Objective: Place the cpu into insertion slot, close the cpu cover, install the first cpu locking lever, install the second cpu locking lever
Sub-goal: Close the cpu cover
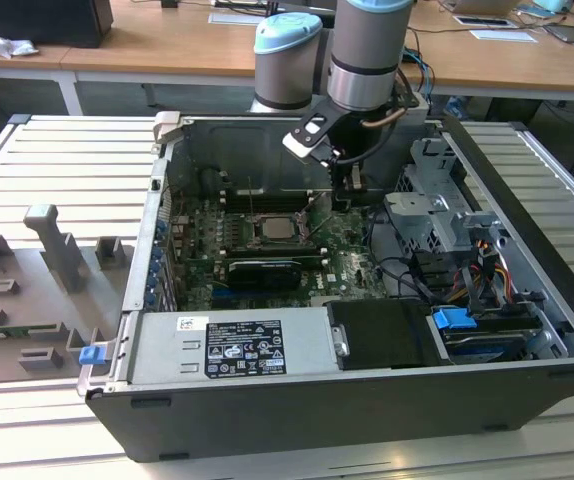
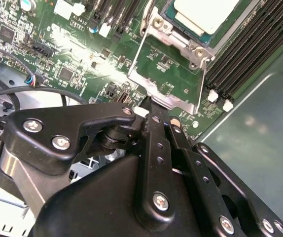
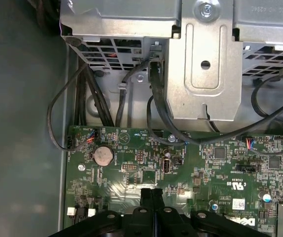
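Gripper: the black two-finger gripper (image 2: 154, 111) reaches down into the open dark grey computer case (image 1: 367, 400). In both wrist views its fingers are pressed together, holding nothing.
Cpu cover: the silver-grey square metal cpu cover (image 2: 168, 98) with a large cut-out centre stands tilted up off the socket. Green board shows through its opening in the second wrist view.
Cpu: the flat square cpu (image 2: 203, 10) with a pale silver-beige metal face lies seated in the insertion slot, uncovered.
Insertion slot: the square black-framed insertion slot (image 1: 292, 240) sits mid-board, beside the long black memory slots (image 2: 250, 44).
Board: the green motherboard (image 3: 181, 168) carries a round silver coin cell (image 3: 102, 155).
Surroundings: black cables (image 3: 156, 113) run from the board up to a grey metal drive cage (image 3: 205, 74).
Support: the case rests on a grey slatted table (image 1: 27, 160).
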You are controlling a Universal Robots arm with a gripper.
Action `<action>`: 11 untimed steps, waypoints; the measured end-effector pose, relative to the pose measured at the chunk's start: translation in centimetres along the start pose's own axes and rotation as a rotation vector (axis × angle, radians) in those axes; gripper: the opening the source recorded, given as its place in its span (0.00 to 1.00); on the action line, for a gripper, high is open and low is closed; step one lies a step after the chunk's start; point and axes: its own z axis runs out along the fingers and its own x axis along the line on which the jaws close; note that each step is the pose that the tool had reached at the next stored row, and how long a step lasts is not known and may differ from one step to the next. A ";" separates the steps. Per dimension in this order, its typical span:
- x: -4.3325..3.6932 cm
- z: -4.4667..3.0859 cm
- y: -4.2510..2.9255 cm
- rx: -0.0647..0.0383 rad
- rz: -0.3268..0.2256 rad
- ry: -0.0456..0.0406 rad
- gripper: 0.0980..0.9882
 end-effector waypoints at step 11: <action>0.07 -0.05 -1.87 0.000 0.000 0.0002 0.01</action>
